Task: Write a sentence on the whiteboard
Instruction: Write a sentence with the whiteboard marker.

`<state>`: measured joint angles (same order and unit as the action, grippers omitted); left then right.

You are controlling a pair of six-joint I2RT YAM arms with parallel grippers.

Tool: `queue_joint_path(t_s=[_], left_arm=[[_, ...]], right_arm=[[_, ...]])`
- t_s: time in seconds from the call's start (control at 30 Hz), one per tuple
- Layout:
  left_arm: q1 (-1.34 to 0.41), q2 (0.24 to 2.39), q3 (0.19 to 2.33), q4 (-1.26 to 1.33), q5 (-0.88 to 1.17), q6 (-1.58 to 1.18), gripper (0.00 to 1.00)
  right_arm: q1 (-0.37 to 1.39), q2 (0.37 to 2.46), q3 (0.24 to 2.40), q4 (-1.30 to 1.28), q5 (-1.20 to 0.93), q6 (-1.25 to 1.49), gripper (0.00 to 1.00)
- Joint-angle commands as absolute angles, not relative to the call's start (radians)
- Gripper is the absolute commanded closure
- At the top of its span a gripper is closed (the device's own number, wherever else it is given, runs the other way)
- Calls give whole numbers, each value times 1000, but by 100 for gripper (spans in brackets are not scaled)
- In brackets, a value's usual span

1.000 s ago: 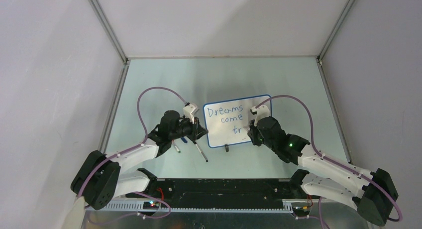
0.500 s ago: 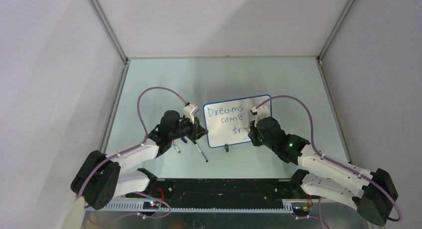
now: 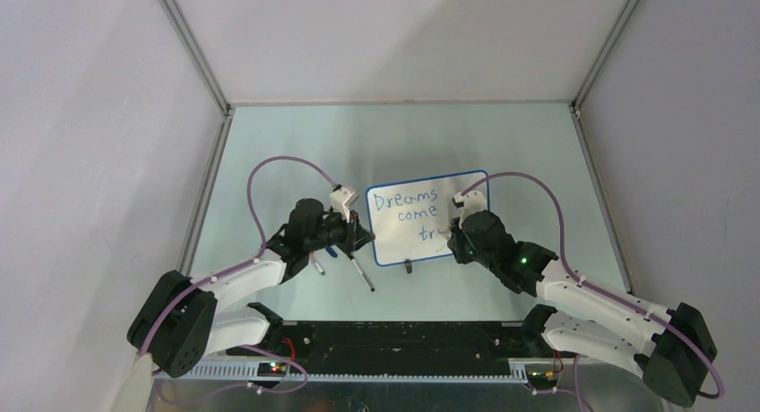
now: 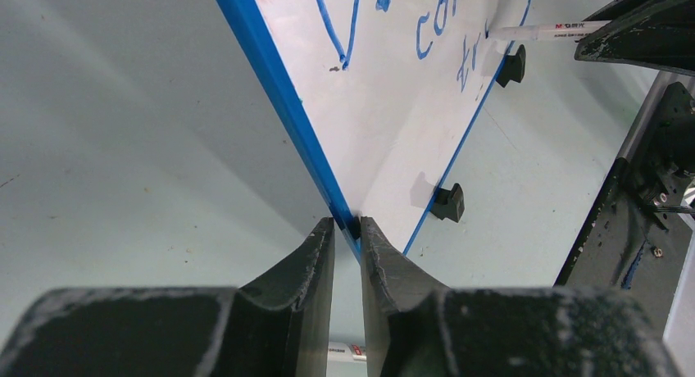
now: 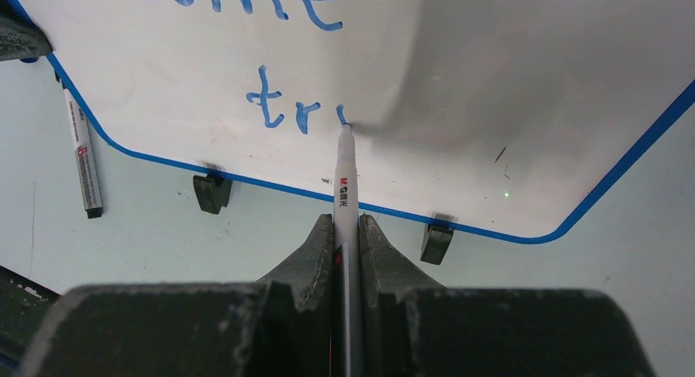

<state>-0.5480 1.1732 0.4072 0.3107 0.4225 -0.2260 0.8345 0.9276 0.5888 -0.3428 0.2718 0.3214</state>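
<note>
Mid-table, the whiteboard (image 3: 405, 248) shows the sentence (image 3: 408, 211) up to "tr"; left gripper (image 3: 359, 234) at its left edge, right gripper (image 3: 453, 236) over that last line.

Glossy white whiteboard (image 3: 394, 242) with a thin blue rim and small black clip feet (image 5: 212, 192). The sentence (image 3: 415, 217) is blue (thin handwritten strokes). Worktop (image 3: 394, 134) pale mint green. Marker (image 5: 343, 180) white, with red and black print. Left pincer (image 4: 347, 225) and right pincer (image 5: 347, 221) black, scuffed with grey flecks. Purple cables (image 3: 285, 158).
</note>
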Motion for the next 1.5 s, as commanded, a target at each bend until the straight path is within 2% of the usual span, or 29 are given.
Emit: queue_joint_path(t_s=[0.0, 1.47], left_arm=[[-554, 1169, 439, 326, 434, -202, 77], [-554, 1169, 439, 325, 436, -201, 77]], right_arm=[[821, 931, 592, -345, 293, 330, 100], [782, 955, 670, -331, 270, 287, 100]])
